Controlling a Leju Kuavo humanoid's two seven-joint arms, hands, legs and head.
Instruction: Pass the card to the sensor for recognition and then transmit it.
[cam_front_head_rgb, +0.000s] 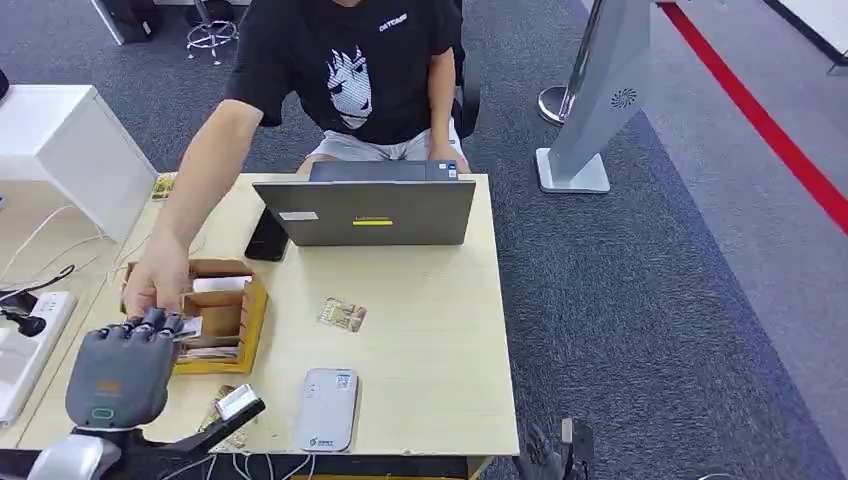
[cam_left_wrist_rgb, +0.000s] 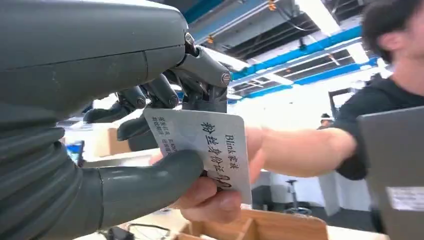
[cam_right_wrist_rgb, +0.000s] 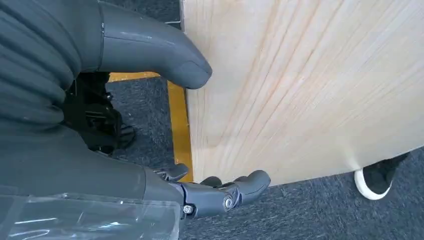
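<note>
My left hand (cam_front_head_rgb: 125, 365) is raised over the table's near left corner and pinches a white card (cam_front_head_rgb: 190, 327) with black print (cam_left_wrist_rgb: 210, 145) between thumb and fingers (cam_left_wrist_rgb: 200, 75). A person's hand (cam_front_head_rgb: 155, 280) reaches in from across the table and grips the same card from the other side, its fingers (cam_left_wrist_rgb: 220, 195) under the card's edge. The white sensor device (cam_front_head_rgb: 327, 408) lies flat near the table's front edge, to the right of my left hand. My right hand (cam_front_head_rgb: 555, 450) hangs beside the table's right side, fingers (cam_right_wrist_rgb: 225, 192) apart and holding nothing.
A wooden compartment box (cam_front_head_rgb: 250, 310) stands just beyond my left hand. A grey laptop (cam_front_head_rgb: 365, 212) sits open at the far side, a dark phone (cam_front_head_rgb: 268, 238) beside it. Another card (cam_front_head_rgb: 342, 315) lies mid-table. The seated person (cam_front_head_rgb: 350, 70) faces me. A grey stand (cam_front_head_rgb: 595, 110) stands far right.
</note>
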